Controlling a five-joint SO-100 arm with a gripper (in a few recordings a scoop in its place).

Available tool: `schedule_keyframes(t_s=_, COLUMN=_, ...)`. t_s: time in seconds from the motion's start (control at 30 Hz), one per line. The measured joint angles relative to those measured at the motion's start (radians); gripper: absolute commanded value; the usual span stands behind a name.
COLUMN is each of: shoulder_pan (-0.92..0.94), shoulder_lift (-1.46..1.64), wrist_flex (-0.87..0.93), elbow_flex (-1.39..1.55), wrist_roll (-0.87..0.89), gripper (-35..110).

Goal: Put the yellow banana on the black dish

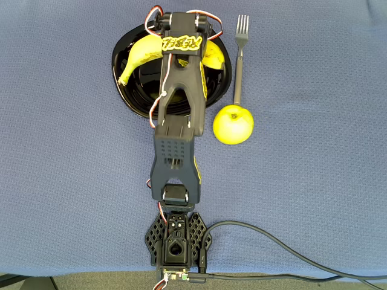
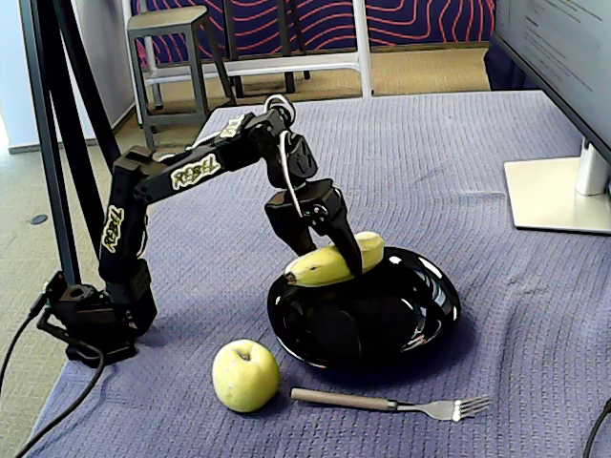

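The yellow banana (image 1: 140, 55) (image 2: 332, 261) lies crosswise over the far part of the black dish (image 1: 130, 93) (image 2: 391, 320), its stem end pointing left in both views. My gripper (image 2: 325, 256) is shut on the banana around its middle, one finger (image 2: 349, 246) in front of it. I cannot tell whether the banana touches the dish or hangs just over it. In the overhead view the arm covers the banana's middle and the fingers.
A yellow-green apple (image 1: 233, 124) (image 2: 245, 375) sits just off the dish's rim, with a grey fork (image 1: 239, 60) (image 2: 382, 402) beside both. A monitor stand (image 2: 558, 196) is on the table's right in the fixed view. A cable (image 1: 290, 254) runs from the arm's base.
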Motion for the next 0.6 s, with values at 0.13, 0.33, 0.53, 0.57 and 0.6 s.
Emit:
schedule_keyframes(t_s=0.13, shoulder_pan=0.000, shoulder_lift=-0.051, wrist_flex=0.031, elbow_flex=-0.055, wrist_roll=0.032, gripper=0)
schedule_keyframes(t_s=0.33, shoulder_pan=0.000, shoulder_lift=-0.069, wrist_flex=0.040, elbow_flex=-0.061, wrist_roll=0.025, gripper=0)
schedule_keyframes(t_s=0.53, shoulder_pan=0.015, shoulder_lift=-0.094, wrist_flex=-0.003, elbow_flex=-0.048, wrist_roll=-0.008, gripper=2)
schedule_keyframes(t_s=0.57, shoulder_pan=0.021, shoulder_lift=-0.094, wrist_flex=-0.015, elbow_flex=-0.032, wrist_roll=-0.011, gripper=2)
schedule_keyframes(t_s=0.6, shoulder_pan=0.028, shoulder_lift=-0.095, wrist_flex=-0.029, elbow_flex=-0.015, wrist_roll=-0.015, gripper=3)
